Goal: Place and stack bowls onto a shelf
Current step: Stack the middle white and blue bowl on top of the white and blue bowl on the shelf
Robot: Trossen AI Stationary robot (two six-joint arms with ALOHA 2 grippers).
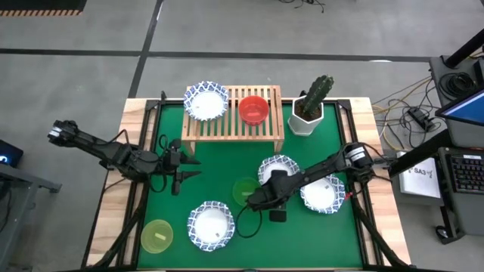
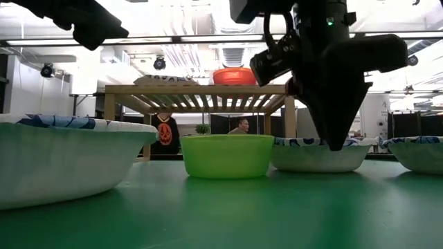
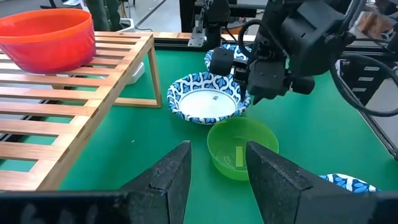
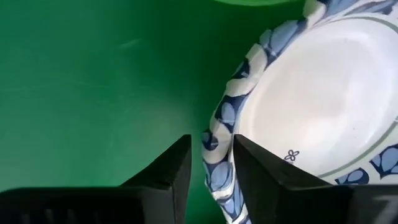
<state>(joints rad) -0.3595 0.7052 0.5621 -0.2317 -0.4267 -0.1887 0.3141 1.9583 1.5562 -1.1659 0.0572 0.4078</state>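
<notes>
The shelf (image 1: 233,113) stands at the table's far side and carries a white blue-rimmed bowl (image 1: 206,100) and a red bowl (image 1: 253,109). Three more white bowls (image 1: 278,170) (image 1: 321,194) (image 1: 211,224), a green bowl (image 1: 246,190) and a yellow-green bowl (image 1: 157,236) rest on the green mat. My right gripper (image 4: 211,168) points down, open, its fingers on either side of the middle white bowl's rim beside the green bowl (image 3: 242,146). My left gripper (image 3: 217,180) hovers open in front of the shelf's left end, with nothing between its fingers. My right gripper comes from above with one finger (image 4: 249,165) inside the middle white bowl and the other outside, the blue-patterned rim (image 4: 214,146) between them. A strip of mat shows between the outer finger and the rim. I cannot tell whether the inner finger touches. The bowl sits flat on the mat.
A white hexagonal pot with a cactus (image 1: 308,112) stands right of the shelf. The green bowl lies close beside my right gripper. Bare mat lies between the shelf and the bowls (image 1: 219,162). People show in the room beyond the table (image 2: 166,131).
</notes>
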